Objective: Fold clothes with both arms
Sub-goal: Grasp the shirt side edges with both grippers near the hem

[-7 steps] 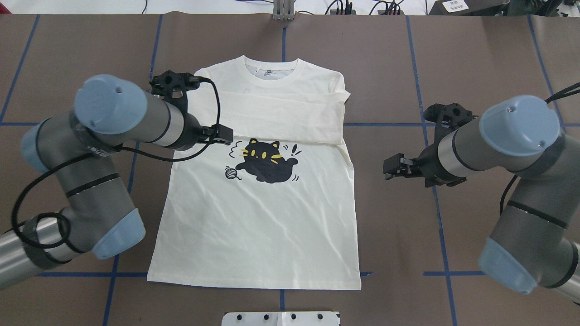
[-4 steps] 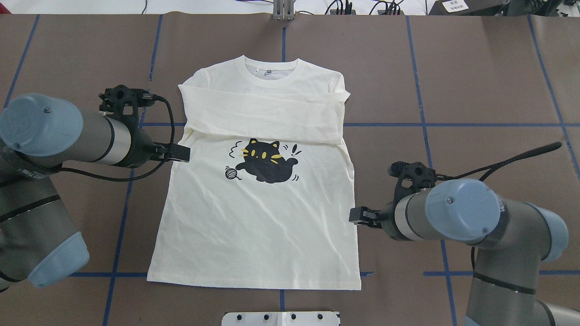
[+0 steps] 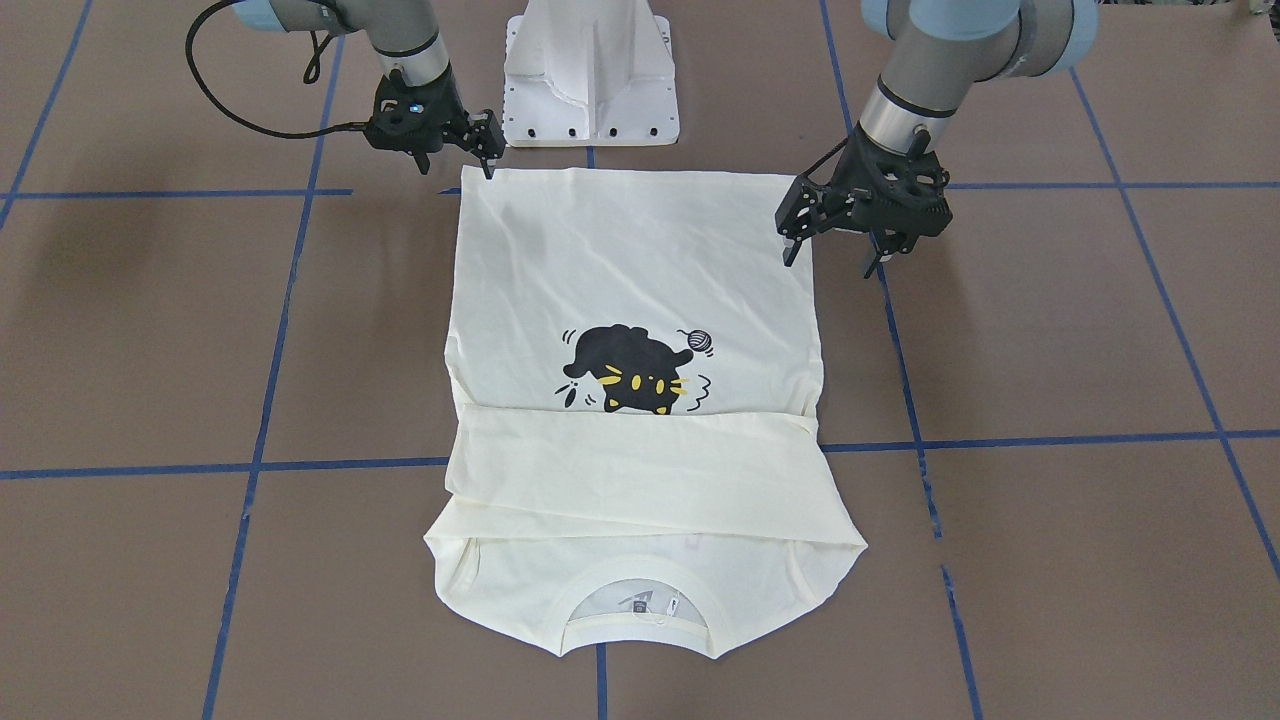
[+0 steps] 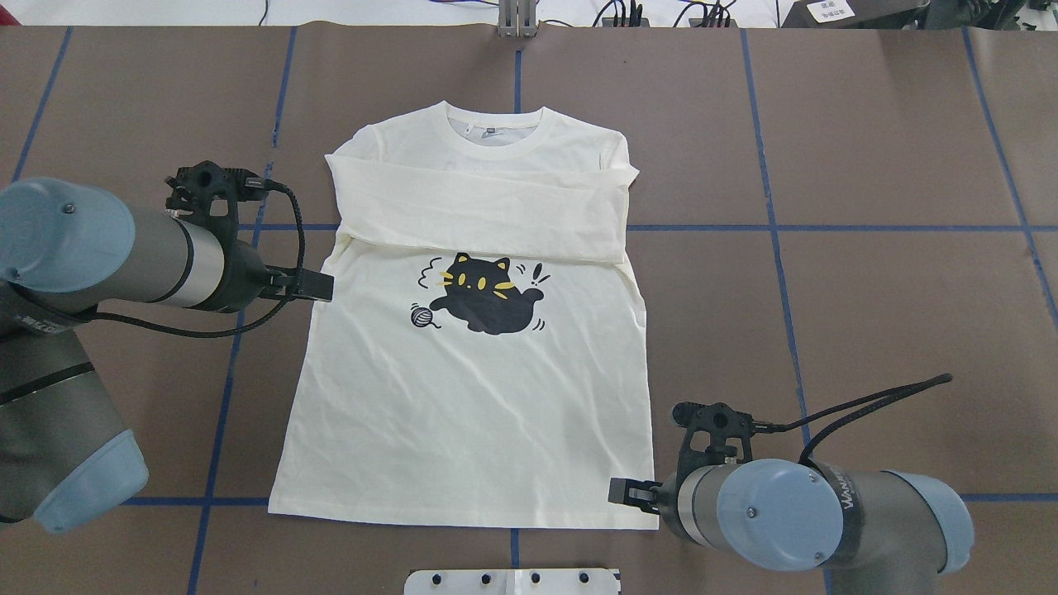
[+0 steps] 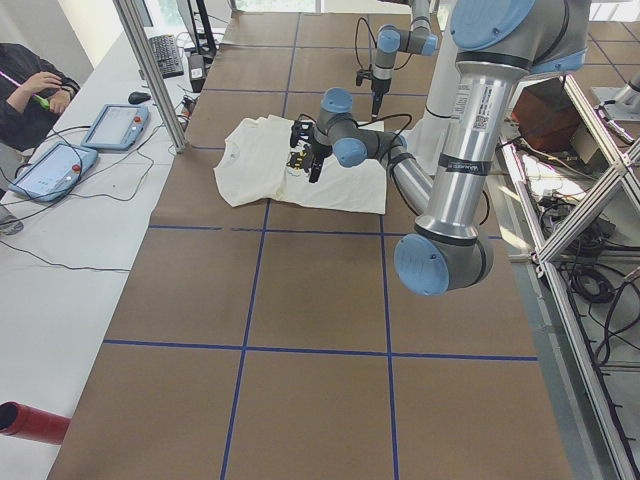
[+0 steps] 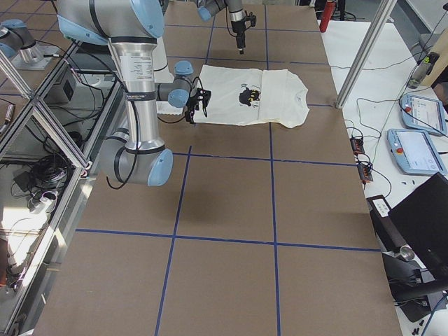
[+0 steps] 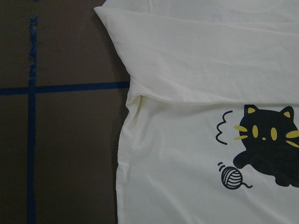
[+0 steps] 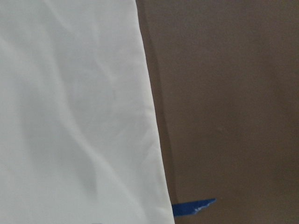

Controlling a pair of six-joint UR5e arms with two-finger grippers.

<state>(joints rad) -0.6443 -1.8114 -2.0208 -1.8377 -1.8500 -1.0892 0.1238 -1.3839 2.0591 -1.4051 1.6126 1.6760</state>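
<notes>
We see the cream long-sleeved cat-print T-shirt (image 4: 463,397) flat on the brown table (image 4: 868,330). The left black gripper (image 3: 832,258) hovers beside its side edge and the right black gripper (image 3: 458,160) at its hem corner, both spread and empty.

**What the views keep back**

The right gripper (image 4: 621,493) covers the T-shirt's (image 4: 463,397) hem corner beneath it. Ahead of the left gripper (image 4: 318,286), folded sleeves (image 4: 479,211) hide the chest. The cat print (image 7: 266,144) is cut by the left wrist view's edge.

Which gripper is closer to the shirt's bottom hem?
The right arm's black gripper, at a hem corner of the cream long-sleeved T-shirt; the left black gripper sits farther up the side edge.
</notes>
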